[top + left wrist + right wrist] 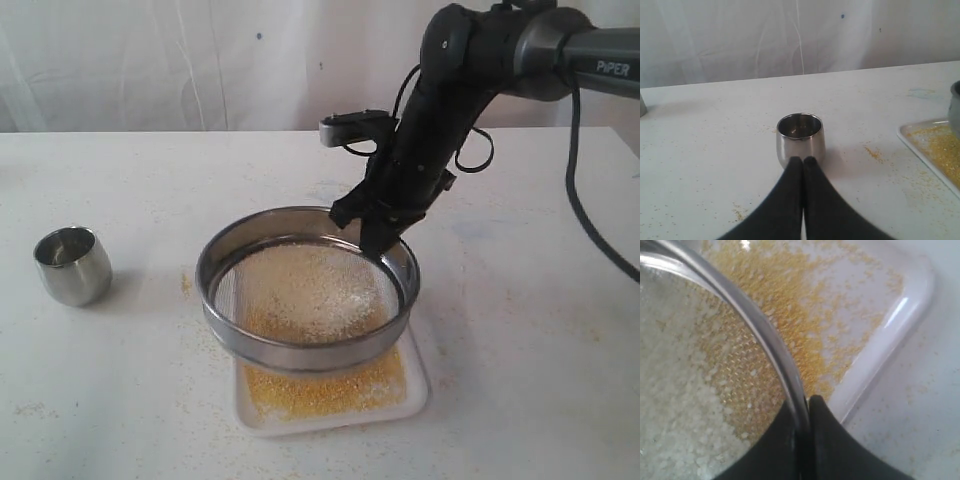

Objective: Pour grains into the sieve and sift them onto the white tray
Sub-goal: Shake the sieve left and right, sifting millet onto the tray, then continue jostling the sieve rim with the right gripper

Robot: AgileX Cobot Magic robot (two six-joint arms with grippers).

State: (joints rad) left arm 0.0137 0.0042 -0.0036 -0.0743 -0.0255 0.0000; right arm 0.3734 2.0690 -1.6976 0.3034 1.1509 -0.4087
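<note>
In the exterior view the right tool (378, 235) is clamped on the far right rim of the sieve (300, 348), which sits over the white tray (418, 388) near the middle of the worktop (520, 330). From here I cannot tell whether the sieve's bottom touches the tray. The grains (310, 290) are split. Pale white kernels (325, 285) are spread over the mesh, and yellow granules (330, 392) lie on the tray below the near rim.

The right wrist view adds the grip itself. One dark finger is inside the steel rim and one outside, closed on it. More of the yellow granules lie on the tray beyond the rim, and some show through the mesh.

Only the left wrist view shows the left tool (803, 160). Its two fingers are pressed together with nothing between them, their tips high above the worktop and well short of the steel cup (800, 140). The cup stands upright on the worktop, well to the left of the tray. This view also catches a corner of the tray dusted yellow, and loose specks scattered on the worktop.
</note>
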